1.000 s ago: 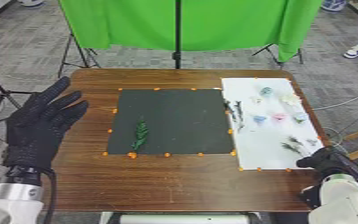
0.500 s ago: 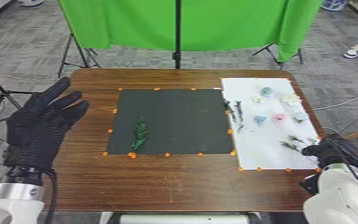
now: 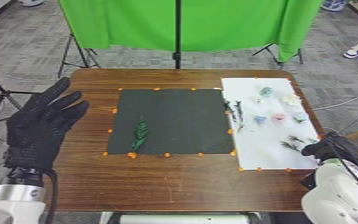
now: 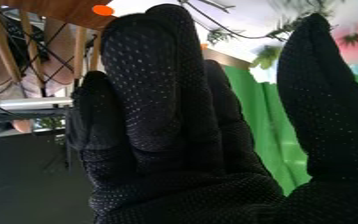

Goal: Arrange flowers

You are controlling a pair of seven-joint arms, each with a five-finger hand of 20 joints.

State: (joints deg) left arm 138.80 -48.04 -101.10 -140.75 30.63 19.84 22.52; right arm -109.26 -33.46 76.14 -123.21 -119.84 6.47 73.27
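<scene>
Brown table (image 3: 167,187): dark mat (image 3: 182,117) bears narrow, green, leafy sprig (image 3: 141,134).

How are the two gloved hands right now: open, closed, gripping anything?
Left hand: open and empty, fingers spread.
Right hand: open and empty, fingers extended.

No readable text, labels, numbers or signs.
</scene>
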